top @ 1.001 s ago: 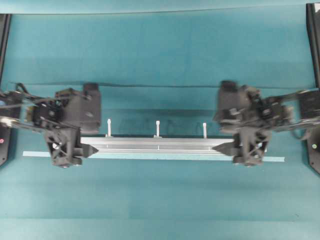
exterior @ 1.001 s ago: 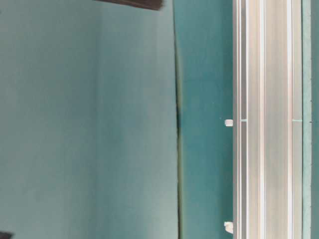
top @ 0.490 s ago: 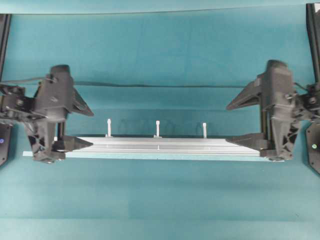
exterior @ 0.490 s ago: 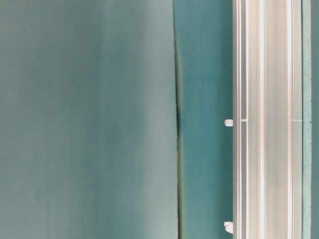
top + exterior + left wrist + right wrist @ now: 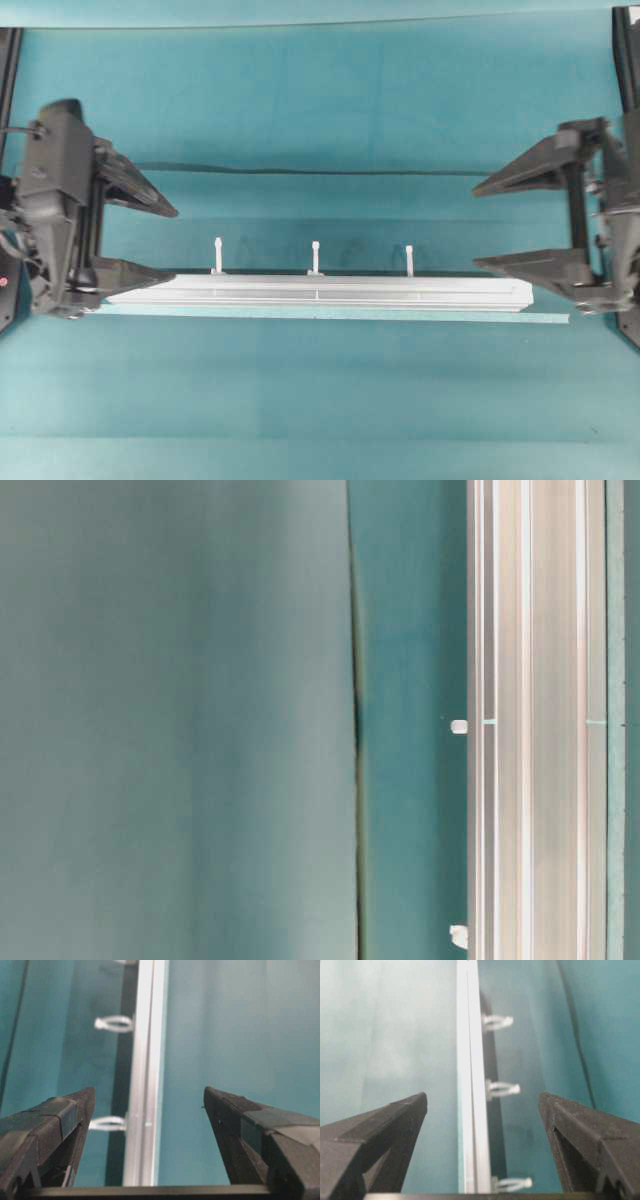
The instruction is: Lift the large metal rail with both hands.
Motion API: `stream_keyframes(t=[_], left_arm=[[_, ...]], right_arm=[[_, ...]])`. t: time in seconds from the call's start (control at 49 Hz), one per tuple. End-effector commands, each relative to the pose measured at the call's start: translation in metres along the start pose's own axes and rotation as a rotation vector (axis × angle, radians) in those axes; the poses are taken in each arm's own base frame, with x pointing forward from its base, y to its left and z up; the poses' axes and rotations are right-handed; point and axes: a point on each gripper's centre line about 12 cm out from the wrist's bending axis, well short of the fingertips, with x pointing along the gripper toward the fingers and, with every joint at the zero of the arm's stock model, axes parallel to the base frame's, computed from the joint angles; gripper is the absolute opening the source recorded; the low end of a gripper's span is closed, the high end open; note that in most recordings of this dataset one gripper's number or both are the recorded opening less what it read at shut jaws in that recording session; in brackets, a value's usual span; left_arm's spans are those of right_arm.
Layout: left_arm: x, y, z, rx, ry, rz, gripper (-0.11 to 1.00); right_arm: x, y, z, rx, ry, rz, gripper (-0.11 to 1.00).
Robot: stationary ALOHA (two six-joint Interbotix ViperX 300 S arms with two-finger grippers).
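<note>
Lying flat across the teal table (image 5: 320,110), the long silver-grey grooved aluminium rail (image 5: 320,292) is resting with three white upright pegs (image 5: 315,257) along its far side. The black left gripper (image 5: 135,240) and black right gripper (image 5: 520,222) are standing wide open at the rail's ends — neither is holding anything.
</note>
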Motion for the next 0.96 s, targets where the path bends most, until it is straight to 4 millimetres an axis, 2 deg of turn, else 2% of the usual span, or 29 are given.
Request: stream_keyframes(t=[0.0, 0.245, 0.572, 0.94], left_arm=[[-0.011, -0.002, 0.014, 0.000, -0.075, -0.010, 0.93], [-0.032, -0.002, 0.025, -0.001, -0.220, -0.023, 0.93], [-0.060, 0.000, 0.030, -0.007, -0.309, -0.020, 0.93], [-0.085, 0.000, 0.033, -0.007, -0.389, -0.026, 0.93]], right_arm=[[-0.005, 0.000, 0.005, 0.004, -0.034, 0.001, 0.94], [-0.015, 0.000, 0.007, 0.004, -0.061, 0.001, 0.94], [-0.021, -0.003, 0.010, 0.008, -0.087, -0.008, 0.94], [-0.039, -0.002, 0.024, 0.007, -0.208, -0.003, 0.94]])
